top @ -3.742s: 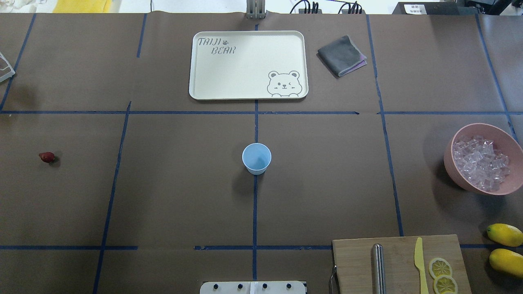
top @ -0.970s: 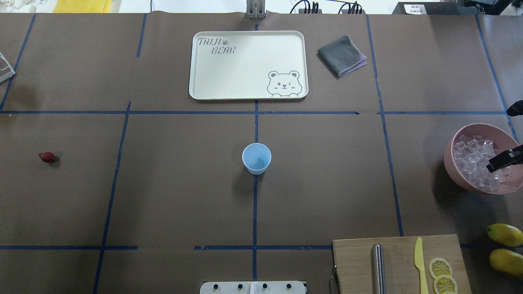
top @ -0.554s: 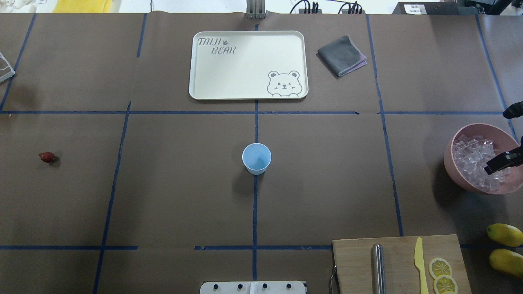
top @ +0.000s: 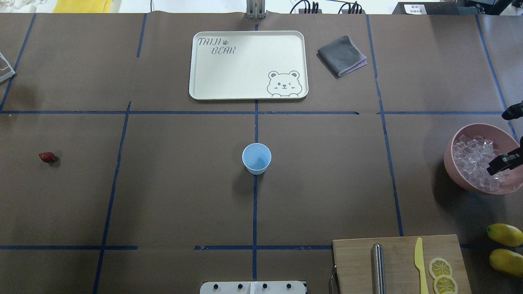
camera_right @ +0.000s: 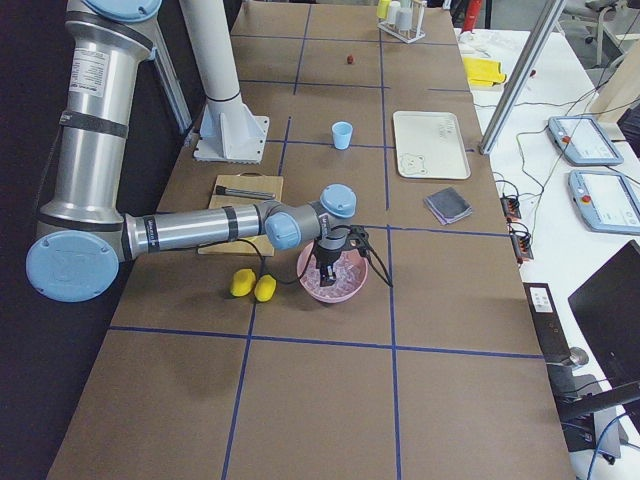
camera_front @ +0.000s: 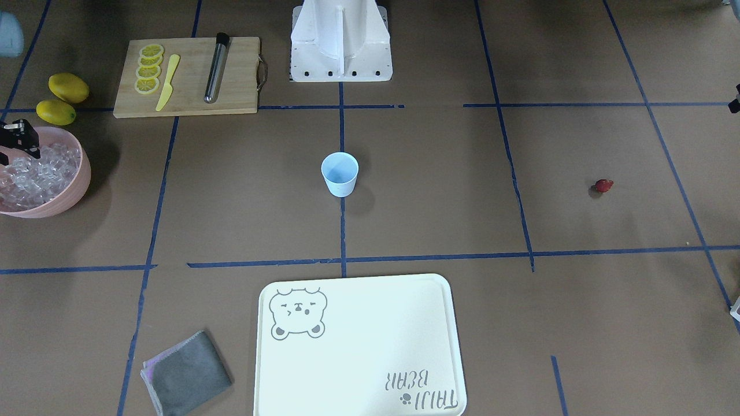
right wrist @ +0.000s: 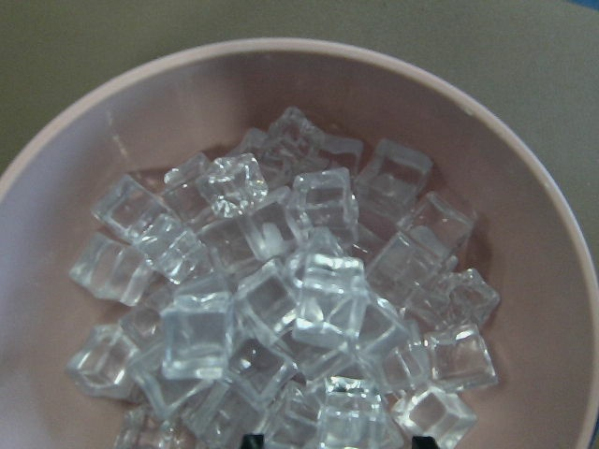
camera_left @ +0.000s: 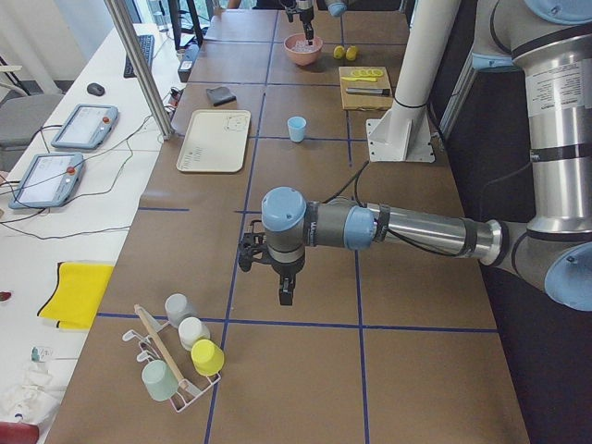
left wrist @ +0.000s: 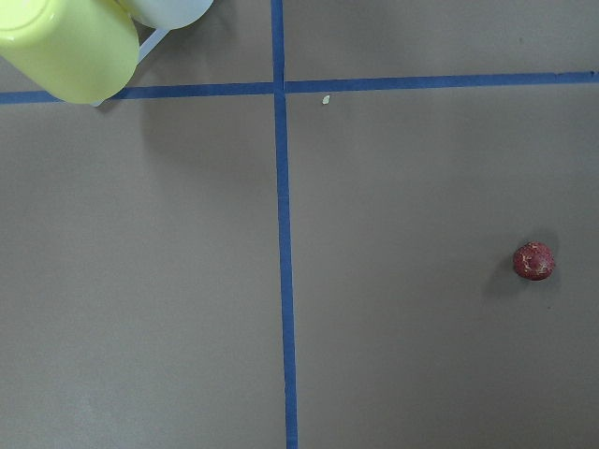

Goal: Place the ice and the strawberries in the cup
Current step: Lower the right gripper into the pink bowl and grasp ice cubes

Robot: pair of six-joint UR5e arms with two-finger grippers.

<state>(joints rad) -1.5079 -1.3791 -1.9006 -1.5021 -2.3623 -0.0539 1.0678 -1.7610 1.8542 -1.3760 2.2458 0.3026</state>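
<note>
The pale blue cup [top: 256, 158] stands upright at the table's middle, also in the front view [camera_front: 340, 173]. The ice [top: 474, 161] is a heap of clear cubes in the pink bowl [top: 454, 173] at the right edge. My right gripper [top: 504, 161] hangs over the ice. In the right wrist view its two tips sit apart just above the cubes [right wrist: 281, 299], so it is open and empty. The dark red strawberry [top: 47, 157] lies alone far left and shows in the left wrist view [left wrist: 533, 261]. My left gripper [camera_left: 282, 277] hovers above the table near it; it is empty, but I cannot tell whether it is open or closed.
A cream tray [top: 245, 65] and a folded grey cloth [top: 341, 55] lie at the back. A wooden board [top: 355, 261] with a rod, yellow knife and lemon slices is front right, with two lemons [top: 504, 234] beside it. A cup rack [camera_left: 180, 356] stands beyond the left arm.
My right gripper came in from the right edge and now hangs over the ice bowl. In the last half second it barely shifted. Cup and strawberry have not moved.
</note>
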